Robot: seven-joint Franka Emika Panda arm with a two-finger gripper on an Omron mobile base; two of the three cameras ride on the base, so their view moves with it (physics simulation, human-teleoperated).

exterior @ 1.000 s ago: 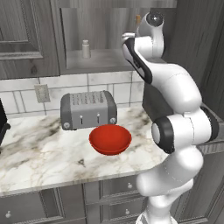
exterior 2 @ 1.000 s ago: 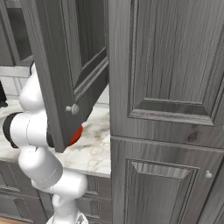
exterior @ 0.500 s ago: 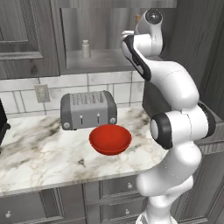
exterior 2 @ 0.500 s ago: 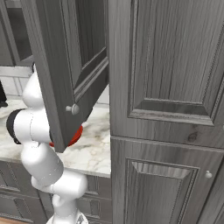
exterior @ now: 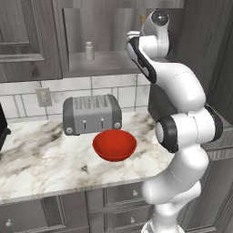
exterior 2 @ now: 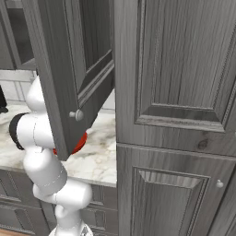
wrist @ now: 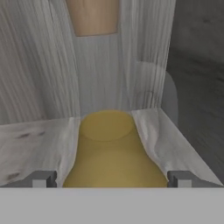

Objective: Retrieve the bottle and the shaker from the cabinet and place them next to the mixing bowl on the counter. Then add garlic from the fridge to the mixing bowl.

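While the arm reaches up into the niche, the entries run as follows.
Gripper (wrist: pixel 112 178): jaws spread wide apart, one tip at each side of the bottle's body, clamped on nothing.
Bottle (wrist: pixel 109 153): amber-yellow, pear-shaped, standing upright on the shelf between the tips, clear neck rising to an orange-brown stopper; right end of the niche, close to the side wall.
Shaker (exterior: pixel 89 50): grey-white, upright on the same shelf, well to the left of the arm.
Cabinet (exterior: pixel 27 41): dark grey wood grain; door (exterior 2: pixel 69 83) swung open toward the near side.
Mixing bowl (exterior: pixel 114 144): red, on the counter, just in front of the toaster.
Toaster (exterior: pixel 92 113): grey, against the tiled wall.
Counter (exterior: pixel 41 159): white marble look, below the niche.
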